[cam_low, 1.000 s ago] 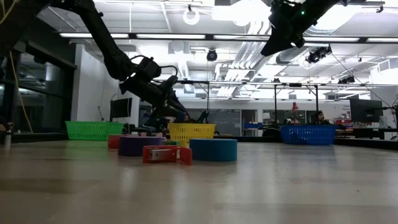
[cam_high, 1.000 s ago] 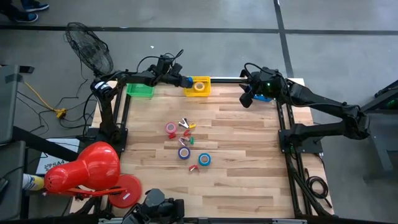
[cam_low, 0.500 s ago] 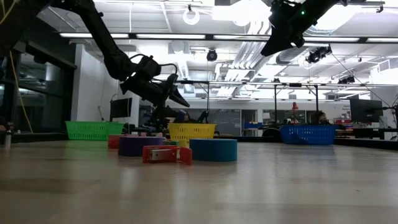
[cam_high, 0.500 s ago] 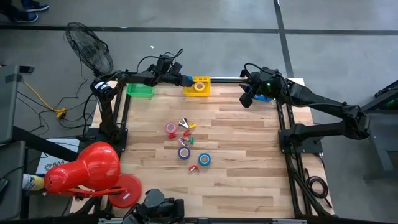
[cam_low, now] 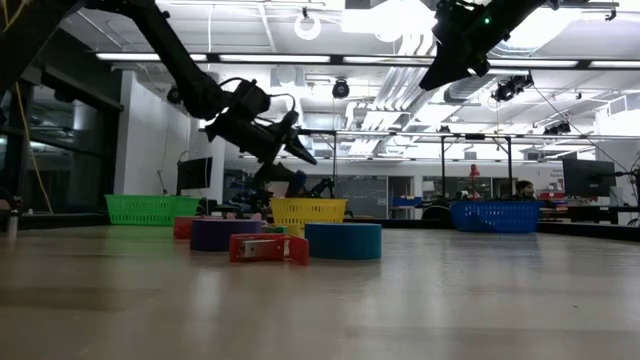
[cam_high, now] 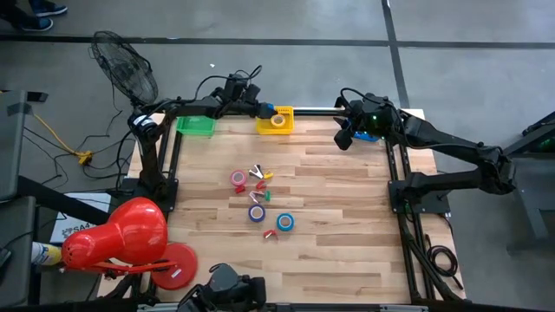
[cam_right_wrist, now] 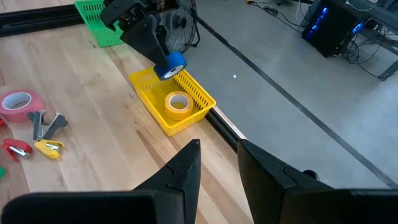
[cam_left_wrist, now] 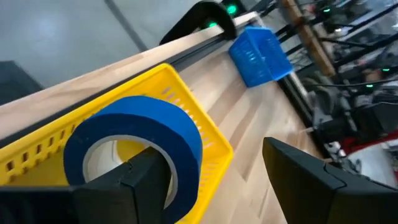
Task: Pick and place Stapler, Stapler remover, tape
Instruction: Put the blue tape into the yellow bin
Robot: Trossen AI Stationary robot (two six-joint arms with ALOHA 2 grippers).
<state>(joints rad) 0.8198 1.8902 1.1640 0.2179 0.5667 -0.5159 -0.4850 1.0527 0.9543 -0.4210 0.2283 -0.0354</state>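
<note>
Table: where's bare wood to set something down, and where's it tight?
Free: the wide near strip of the table below the blue tape, and the right side between the clutter and the blue basket. Tight: mid-left cluster around the pink tape, and the yellow basket, with the left claw above it.

tape roll [cam_right_wrist: 178,103] in basket [cam_right_wrist: 144,92] at table's [cam_high: 347,225] far edge, other rolls [cam_high: 257,213] mid-table

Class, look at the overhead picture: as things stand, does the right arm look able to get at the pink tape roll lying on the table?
Probably yes. The right gripper hangs by the blue basket, holding nothing visible, and bare table lies between it and the pink tape roll. Only small staple removers sit beside the roll; whether the arm stretches that far is uncertain.
</note>
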